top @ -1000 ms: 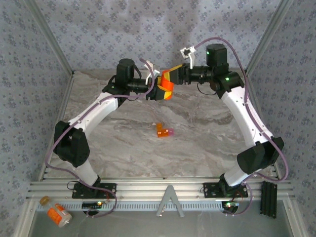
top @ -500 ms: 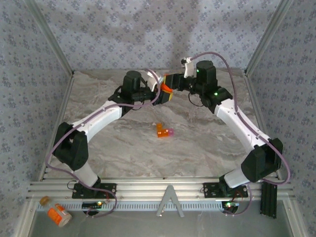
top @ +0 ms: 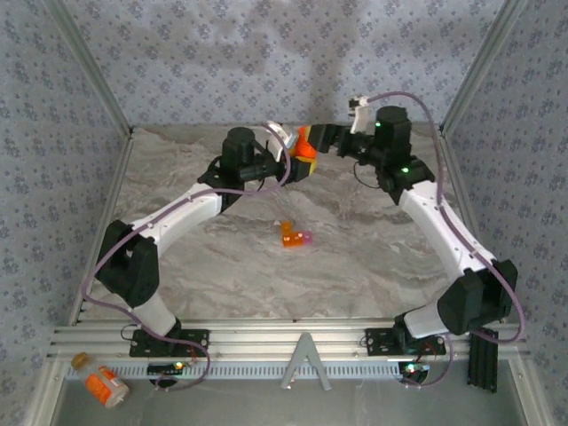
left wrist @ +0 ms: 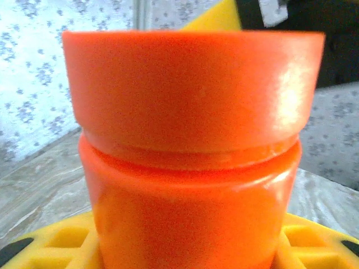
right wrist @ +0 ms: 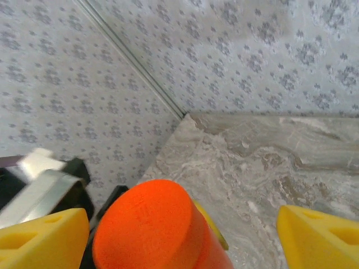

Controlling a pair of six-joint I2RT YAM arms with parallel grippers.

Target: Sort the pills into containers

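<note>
Glossy opaque orange pill bottle (left wrist: 190, 196), wider orange cap (left wrist: 190, 84), clamped in left jaws; right jaws gape apart. Orange-labelled bottle (top: 105, 385) near left: writing unreadable.

Far edge, middle: left arm (top: 191, 206), right arm (top: 439, 217) and pill bottle (top: 304, 149) block passage.
Centre: small orange L-shaped thing.
Near edge: bare table (top: 266, 286).

I record even, diffuse light in the overhead view, moderately bright and slightly hazy, with faint soft shadows on the table (top: 355, 266). In the left wrist view the pill bottle (left wrist: 190, 190) is soft-focused, with white glare on the right of its cap (left wrist: 185, 84). In the right wrist view the foreground is blurred and the wall (right wrist: 224, 56) is sharper.
</note>
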